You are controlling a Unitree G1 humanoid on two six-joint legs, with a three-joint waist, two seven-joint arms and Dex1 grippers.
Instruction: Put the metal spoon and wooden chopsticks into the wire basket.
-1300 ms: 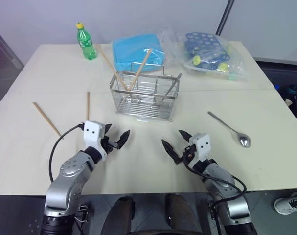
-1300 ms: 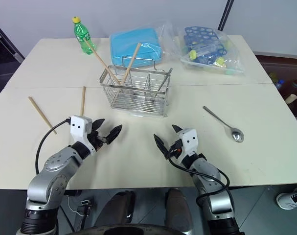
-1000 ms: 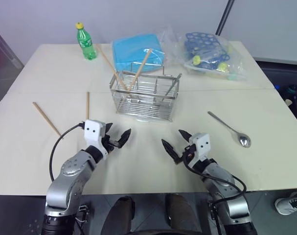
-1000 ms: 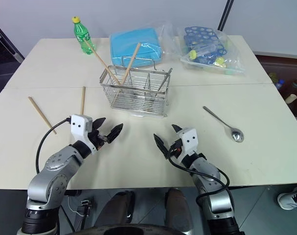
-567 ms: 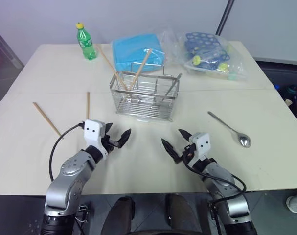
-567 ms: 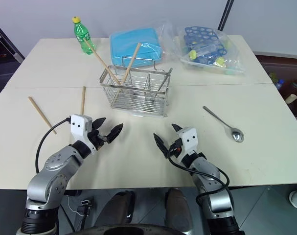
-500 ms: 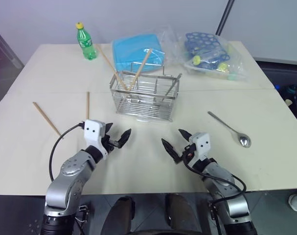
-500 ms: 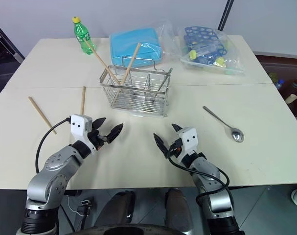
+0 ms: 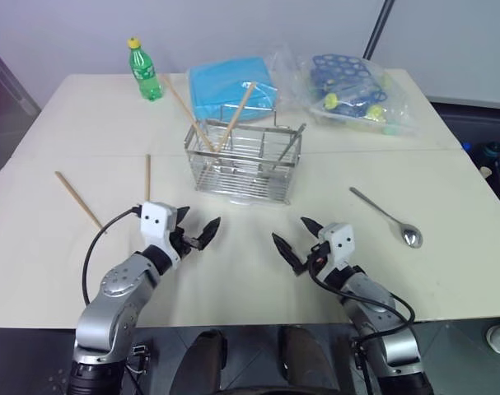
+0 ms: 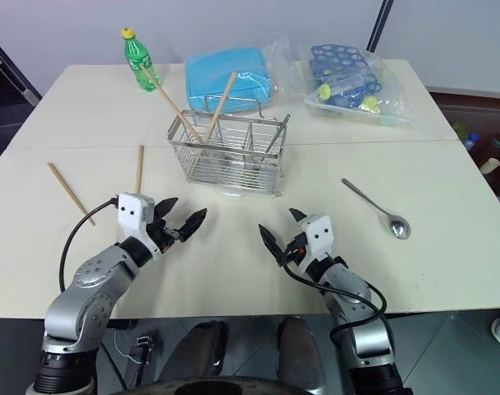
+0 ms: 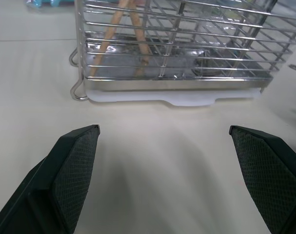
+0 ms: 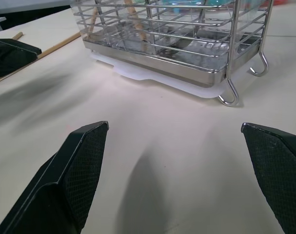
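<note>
Across the wide cream table (image 9: 60, 123), the rectangular silver wire basket (image 9: 245, 169) stands centre-back, two light wooden chopsticks (image 9: 210, 119) leaning upright inside it because its dividers prop them. Two more chopsticks (image 9: 109, 193) lie flat left of it; a slim shiny metal spoon (image 9: 387, 218) lies to its right. Both claws, left (image 9: 197, 233) and right (image 9: 294, 241), hover spread wide and empty, facing the basket.

wooden chopsticks (image 9: 148, 176): 4 | metal spoon (image 9: 386, 216): 2 | wire basket (image 9: 243, 158): 1 | green bottle (image 9: 144, 69): 1 | blue box (image 9: 231, 84): 1
</note>
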